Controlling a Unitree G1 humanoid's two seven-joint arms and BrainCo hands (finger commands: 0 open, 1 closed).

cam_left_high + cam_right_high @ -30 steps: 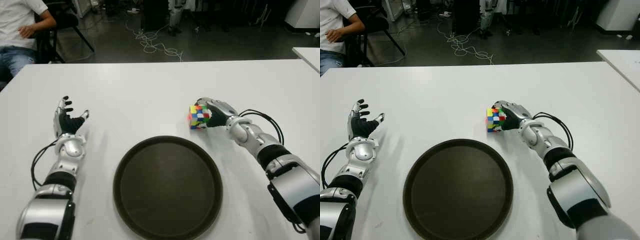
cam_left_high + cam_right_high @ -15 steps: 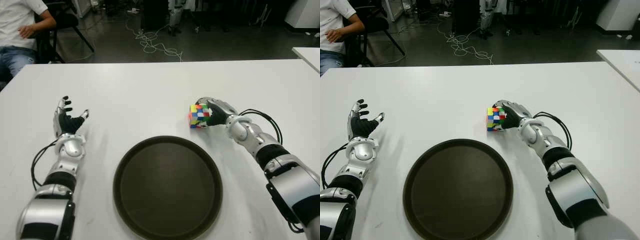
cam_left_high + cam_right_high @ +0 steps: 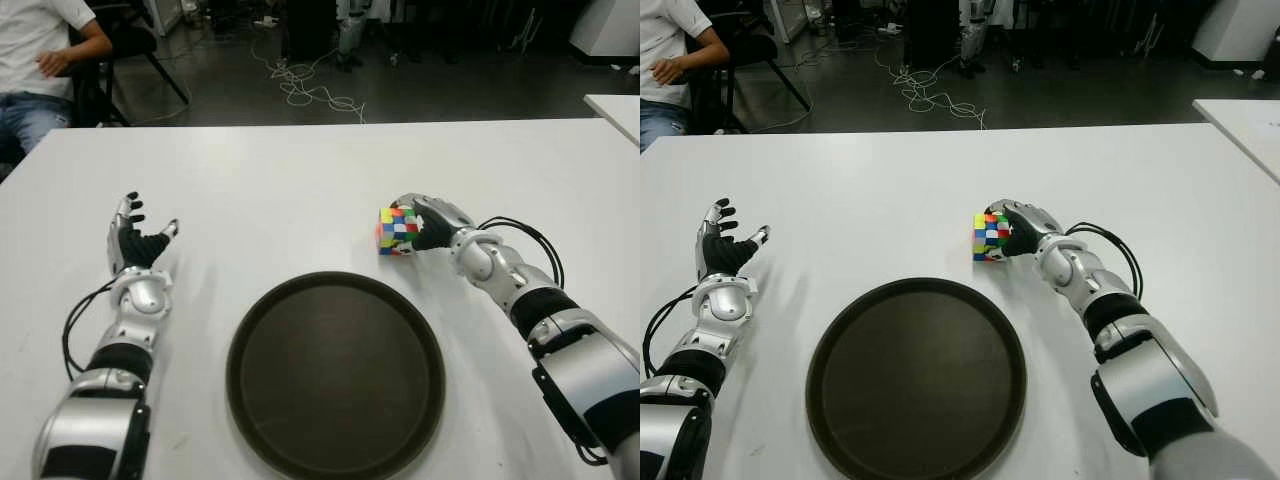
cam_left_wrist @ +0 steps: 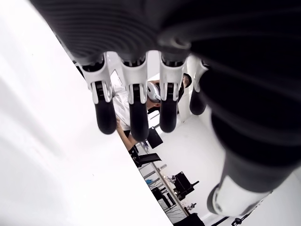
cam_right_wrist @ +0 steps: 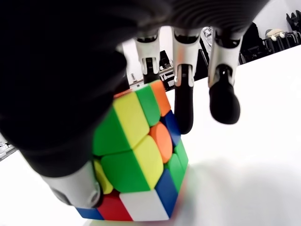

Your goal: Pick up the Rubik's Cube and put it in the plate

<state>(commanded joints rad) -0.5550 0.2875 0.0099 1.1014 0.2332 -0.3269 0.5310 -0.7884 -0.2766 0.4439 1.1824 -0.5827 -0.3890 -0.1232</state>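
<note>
The multicoloured Rubik's Cube sits right of centre, right hand grasping it. Bare table surrounds the plate; the left hand is released.

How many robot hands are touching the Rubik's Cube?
1. The right robot hand touches the Rubik's Cube beyond the plate; the left robot hand shows open, far left, touching nothing.

A white table fills most of the scene, its far edge running straight across. Beyond it lies a dark floor with a tangle of white cables near the middle. At the far left a person in a white shirt and jeans sits on a dark chair. A corner of a second white table shows at the far right.
</note>
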